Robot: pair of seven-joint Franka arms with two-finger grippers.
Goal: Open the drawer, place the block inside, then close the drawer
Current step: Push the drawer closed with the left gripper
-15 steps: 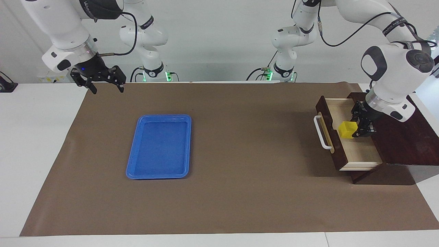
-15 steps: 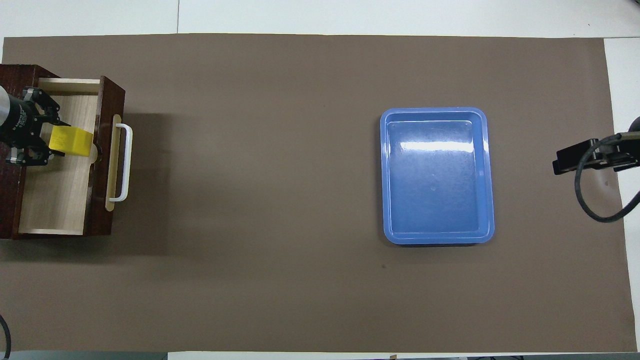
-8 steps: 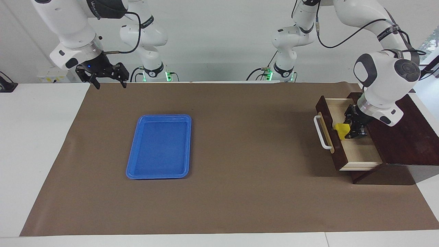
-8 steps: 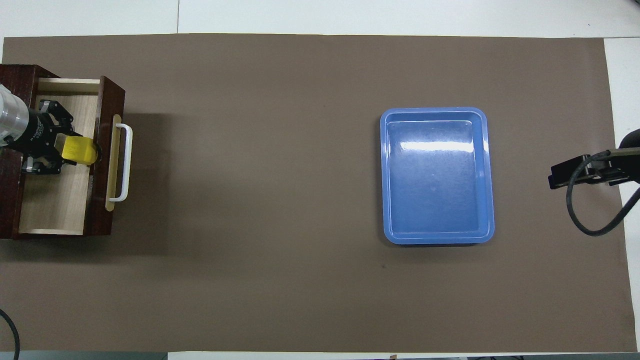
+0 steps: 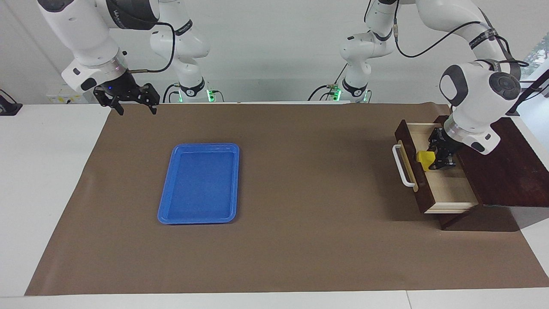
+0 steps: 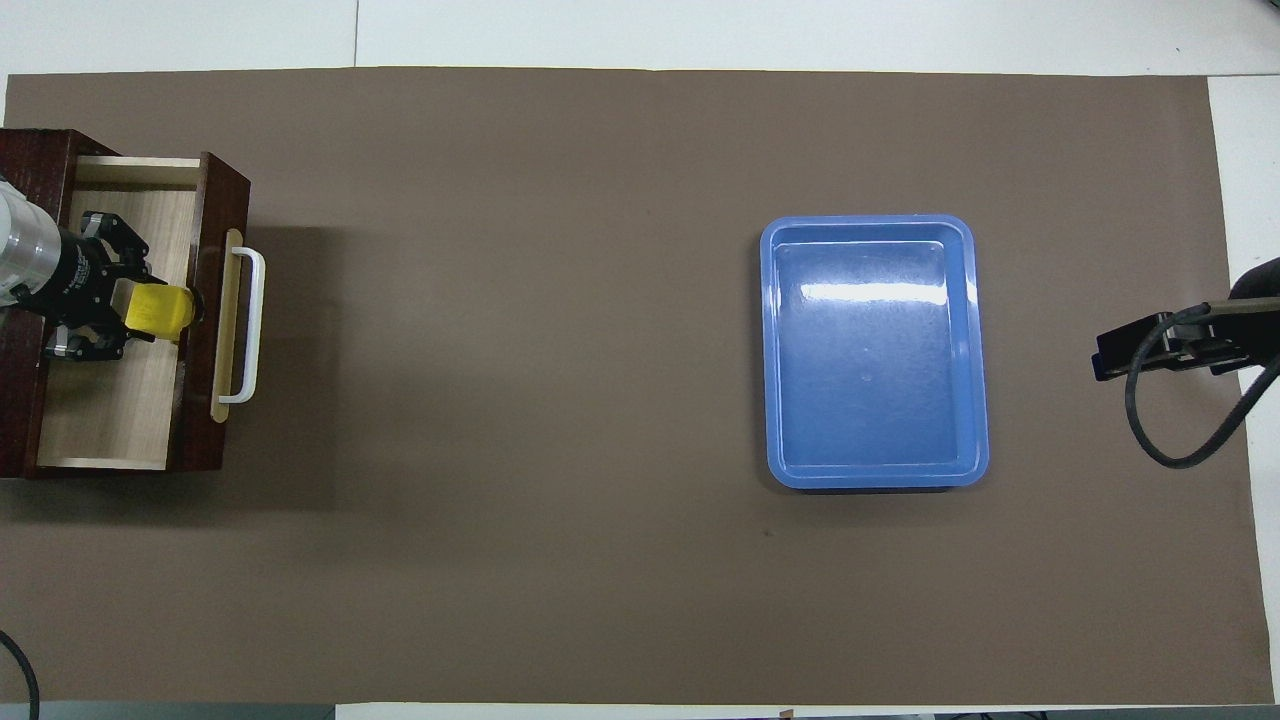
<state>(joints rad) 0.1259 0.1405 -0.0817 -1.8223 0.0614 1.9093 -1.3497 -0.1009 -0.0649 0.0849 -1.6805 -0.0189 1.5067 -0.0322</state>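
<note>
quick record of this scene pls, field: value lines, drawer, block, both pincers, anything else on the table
drawer: pulled open, at the left arm's end of the table
block: yellow, down inside the drawer, between the left pincer's fingers
left pincer: lowered into the drawer around the block
right pincer: open, holding nothing, waiting over the mat's edge at the right arm's end
blue tray: on the brown mat, nothing in it

Open drawer (image 6: pixel 120 400) at mat's (image 6: pixel 560 580) left-arm end; left gripper (image 6: pixel 135 312) inside, fingers around yellow block (image 6: pixel 155 310). Blue tray (image 6: pixel 875 475) toward right-arm end.
</note>
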